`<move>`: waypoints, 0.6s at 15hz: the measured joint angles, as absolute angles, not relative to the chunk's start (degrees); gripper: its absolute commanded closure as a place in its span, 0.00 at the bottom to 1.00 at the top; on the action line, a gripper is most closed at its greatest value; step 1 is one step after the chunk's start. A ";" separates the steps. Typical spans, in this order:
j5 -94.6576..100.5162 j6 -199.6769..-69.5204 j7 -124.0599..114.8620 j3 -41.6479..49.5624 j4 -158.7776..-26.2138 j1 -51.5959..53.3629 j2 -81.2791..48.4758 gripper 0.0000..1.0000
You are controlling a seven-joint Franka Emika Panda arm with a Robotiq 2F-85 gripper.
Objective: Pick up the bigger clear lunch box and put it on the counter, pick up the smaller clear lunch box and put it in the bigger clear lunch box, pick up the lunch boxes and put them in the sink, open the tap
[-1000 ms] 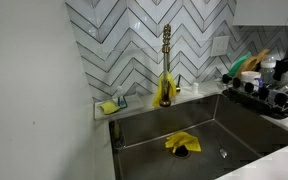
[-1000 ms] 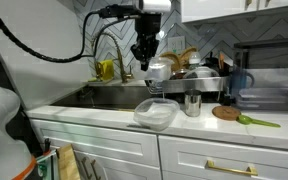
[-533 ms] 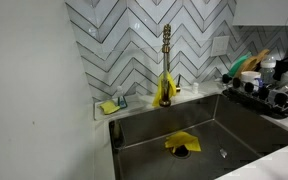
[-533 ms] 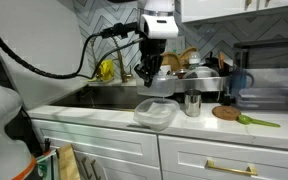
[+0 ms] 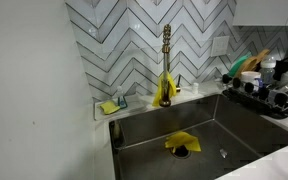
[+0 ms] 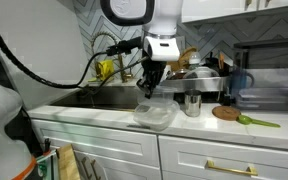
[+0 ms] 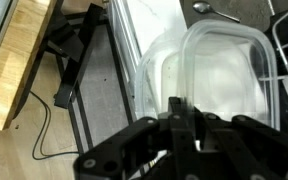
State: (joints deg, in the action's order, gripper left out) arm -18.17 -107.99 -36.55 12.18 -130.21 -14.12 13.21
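Gripper: the gripper is hanging just over the front edge of the counter, pointing down at a slant, right above the tub.
Jaws: in the wrist view they are pressing tight together, no gap showing between the fingers.
Holding: the tips are sitting right at the left wall of a clear rounded rim; I cannot tell whether that thin wall is pinched between them.
Bigger clear lunch box: the bigger clear lunch box is resting upright on the counter, directly under the gripper and just beside a metal cup.
Wrist picture: two see-through outlines are showing, a thick-rimmed one overlapping another and reaching past it; which box is which I cannot tell.
Sink: the sink is lying well apart from the gripper, with a yellow cloth crumpled over the drain.
Tap: the tap is standing upright behind the basin, no water visible.
Surroundings: a dish rack is crowding the counter on one side of the basin, and a yellow sponge is sitting in a holder on the other.
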 measured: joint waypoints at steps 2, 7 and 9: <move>-18.76 -108.46 -35.70 12.32 -130.63 -14.17 12.45 0.98; -20.65 -108.46 -34.08 12.68 -130.75 -14.24 10.88 0.98; -20.94 -108.46 -33.66 12.69 -130.75 -14.23 10.46 0.98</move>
State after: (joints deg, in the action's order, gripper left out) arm -20.94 -108.46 -33.66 12.69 -130.75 -14.23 10.46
